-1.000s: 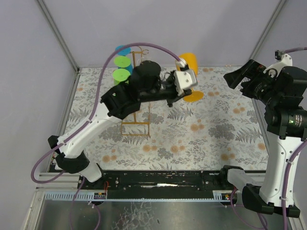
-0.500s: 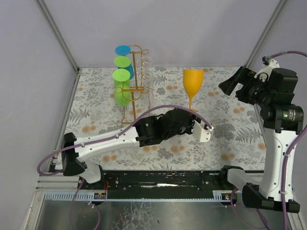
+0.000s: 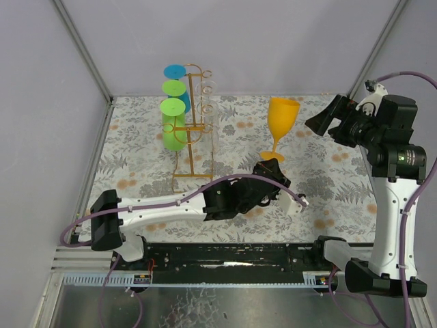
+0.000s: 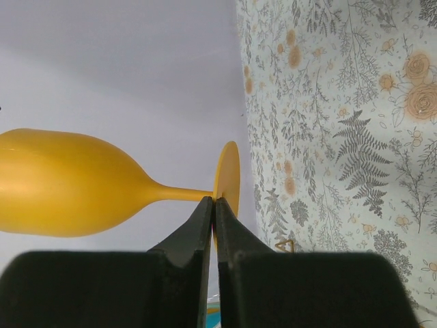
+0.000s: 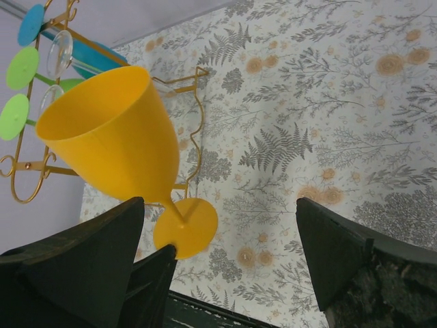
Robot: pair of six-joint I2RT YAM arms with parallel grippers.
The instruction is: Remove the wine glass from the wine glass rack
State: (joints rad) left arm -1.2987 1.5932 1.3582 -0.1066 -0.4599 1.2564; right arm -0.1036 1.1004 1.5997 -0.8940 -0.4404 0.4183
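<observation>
The orange wine glass is off the gold wire wine glass rack and leans at mid-table, right of the rack. My left gripper is shut, its tips pinching the rim of the glass's round foot. In the right wrist view the glass tilts, and a dark left fingertip touches its foot. The foot is held up off the table. My right gripper hangs open to the right of the glass bowl, holding nothing.
Green glasses, a blue one and clear ones still hang on the rack at the back left. The floral table cloth spreads out below. Grey walls close the back and sides.
My left arm has come down lower, still right of the rack. The orange glass, already clear of the rack, came down too. The right gripper drifted left towards it.
</observation>
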